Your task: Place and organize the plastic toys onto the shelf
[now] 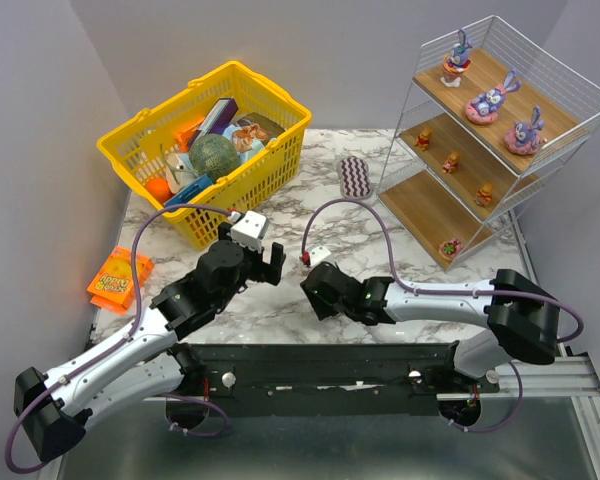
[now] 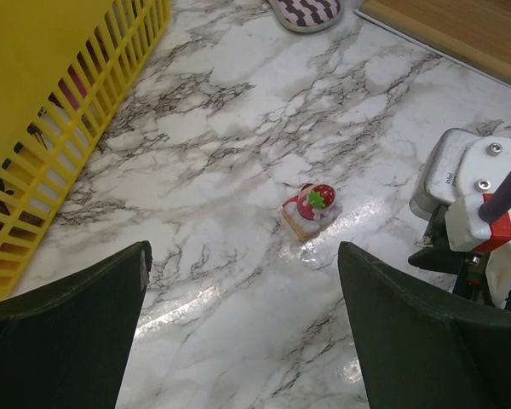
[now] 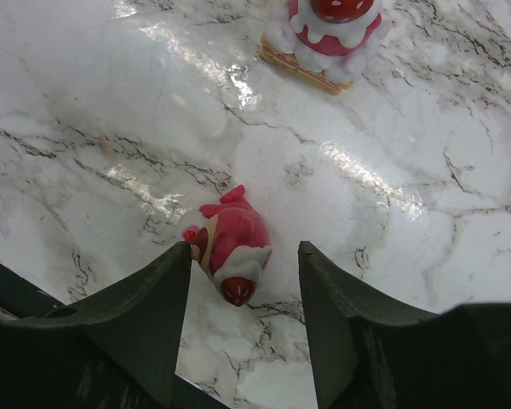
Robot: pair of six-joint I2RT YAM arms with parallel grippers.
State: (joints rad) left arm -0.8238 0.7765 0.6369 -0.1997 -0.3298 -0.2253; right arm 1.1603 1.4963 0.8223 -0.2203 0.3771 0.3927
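Observation:
A pink and red rounded toy [image 3: 237,237] lies on its side on the marble between the fingers of my right gripper [image 3: 245,251]. The jaws are open around it: the left finger touches it and the right finger stands apart. A strawberry-topped toy [image 3: 328,30] [image 2: 311,209] stands just beyond. My left gripper [image 2: 243,256] [image 1: 272,262] hangs wide open over bare marble, with that toy ahead of it. The shelf [image 1: 420,205] holds three purple bunnies [image 1: 490,100] on top, three orange bears [image 1: 450,160] in the middle and one pink toy [image 1: 450,245] at the bottom.
A yellow basket [image 1: 120,150] [image 2: 60,102] full of odds stands at the back left. A purple zigzag pad [image 1: 354,175] lies in front of the shelf. An orange packet [image 1: 120,280] sits at the table's left edge. The right wrist [image 2: 468,204] is close to my left fingers.

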